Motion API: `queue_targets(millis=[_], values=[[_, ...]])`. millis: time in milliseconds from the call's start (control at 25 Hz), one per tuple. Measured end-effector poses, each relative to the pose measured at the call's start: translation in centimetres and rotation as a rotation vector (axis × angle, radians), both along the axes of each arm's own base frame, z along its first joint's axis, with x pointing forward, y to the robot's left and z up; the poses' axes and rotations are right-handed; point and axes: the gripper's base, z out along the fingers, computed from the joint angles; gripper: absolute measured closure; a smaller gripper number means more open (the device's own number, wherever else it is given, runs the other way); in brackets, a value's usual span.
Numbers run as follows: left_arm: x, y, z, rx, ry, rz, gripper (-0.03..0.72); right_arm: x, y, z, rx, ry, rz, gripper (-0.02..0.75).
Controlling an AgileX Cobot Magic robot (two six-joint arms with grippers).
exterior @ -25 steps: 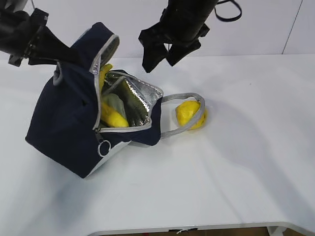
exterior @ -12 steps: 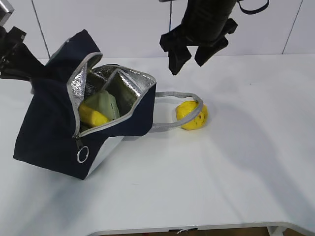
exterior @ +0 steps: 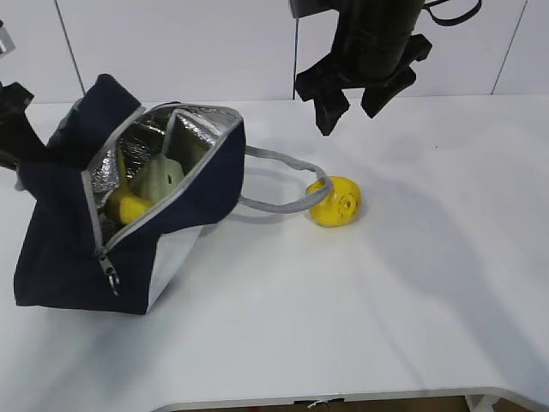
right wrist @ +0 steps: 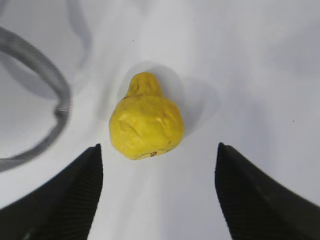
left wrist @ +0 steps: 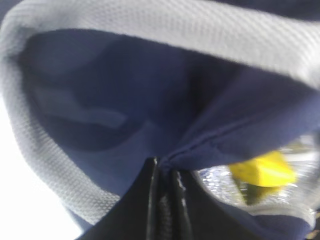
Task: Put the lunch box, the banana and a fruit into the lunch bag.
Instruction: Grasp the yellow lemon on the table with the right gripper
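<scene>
fruit [exterior: 335, 202]: clear above and right | grey handle [exterior: 283, 184]: just off its left

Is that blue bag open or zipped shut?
Open. The lunch bag gapes at its top, showing silver lining, the banana and the green-lidded lunch box inside.

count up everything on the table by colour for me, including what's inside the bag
Yellow: 2, the banana inside the lunch bag and the round fruit on the table.
Navy blue: 1, the lunch bag.
Pale green: 1, the lunch box inside the bag.
Total: 4
</scene>
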Motion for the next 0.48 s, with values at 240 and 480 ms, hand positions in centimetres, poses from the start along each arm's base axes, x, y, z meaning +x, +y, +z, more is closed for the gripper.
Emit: queue_targets(millis=[240,480], values=[[-0.3,1.1,-0.6,0.128,0.045,0.024,0.690,0.1,-0.1,-0.1,-0.003,0.000,-0.029,0.171],[-0.3,1.2,-0.7,0.145,0.054,0.037,0.690,0.8,0.2,-2.5,-0.039,0.046,-0.010,0.171]])
